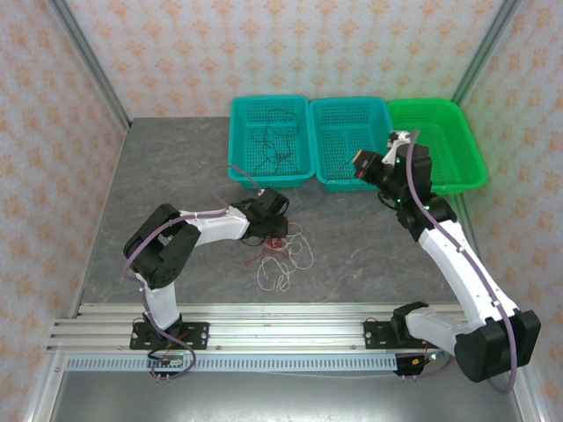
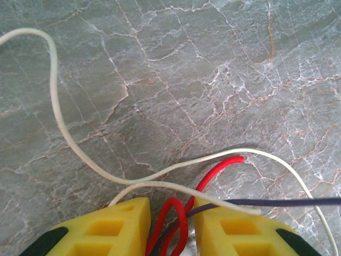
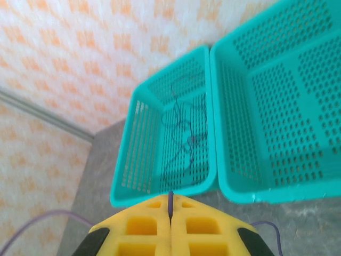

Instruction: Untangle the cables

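Left arm [image 1: 189,230] bent low, left fingers [image 2: 106,229] parted; right arm [image 1: 457,264] stretched forward, right fingers [image 3: 144,226] pressed together.

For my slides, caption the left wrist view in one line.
Left hand straddling the looped red cable; white cable and dark purple cable cross the marbled table.

White link shells and black joint housings are seen on the left arm [image 1: 215,227] and right arm [image 1: 457,264], with a lavender cable [image 1: 195,214] routed along each. Yellow fingers [image 2: 122,229] with rectangular recesses are fitted to the left end effector [image 2: 170,226] and right end effector [image 3: 170,218].
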### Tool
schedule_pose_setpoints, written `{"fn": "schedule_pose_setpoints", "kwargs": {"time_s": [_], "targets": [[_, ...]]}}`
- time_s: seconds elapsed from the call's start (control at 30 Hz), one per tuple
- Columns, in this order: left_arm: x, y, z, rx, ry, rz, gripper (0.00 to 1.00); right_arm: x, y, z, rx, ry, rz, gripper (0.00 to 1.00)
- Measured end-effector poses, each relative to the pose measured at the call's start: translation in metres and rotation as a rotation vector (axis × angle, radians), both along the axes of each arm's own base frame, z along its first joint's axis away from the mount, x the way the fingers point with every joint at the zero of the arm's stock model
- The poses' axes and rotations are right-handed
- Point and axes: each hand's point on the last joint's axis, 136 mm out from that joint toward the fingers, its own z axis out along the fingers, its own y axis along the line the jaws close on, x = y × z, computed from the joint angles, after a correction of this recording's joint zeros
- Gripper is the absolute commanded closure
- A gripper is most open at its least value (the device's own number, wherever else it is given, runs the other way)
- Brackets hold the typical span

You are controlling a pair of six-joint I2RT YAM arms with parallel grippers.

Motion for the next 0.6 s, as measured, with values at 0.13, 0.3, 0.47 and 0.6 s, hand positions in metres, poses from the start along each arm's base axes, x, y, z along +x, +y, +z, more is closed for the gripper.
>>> {"fn": "schedule_pose_setpoints", "kwargs": {"time_s": [0.13, 0.3, 0.47, 0.6], "targets": [[0.0, 0.0, 0.0, -0.001, -0.002, 0.0, 0.71, 0.006, -0.026, 0.049, 0.022, -0.103, -0.088, 1.0], [0.0, 0.0, -0.001, -0.002, -0.004, 0.0, 0.71, 0.004, -0.05, 0.122, 0.043, -0.251, -0.174, 1.0], [0.0, 0.0, 0.0, -0.004, -0.007, -0.002, 0.69, 0.005, -0.058, 0.177, 0.058, -0.352, -0.207, 1.0], [-0.002, -0.002, 0.002, -0.025, -0.025, -0.008, 0.6, 0.021, -0.059, 0.191, 0.047, -0.364, -0.225, 1.0]]}}
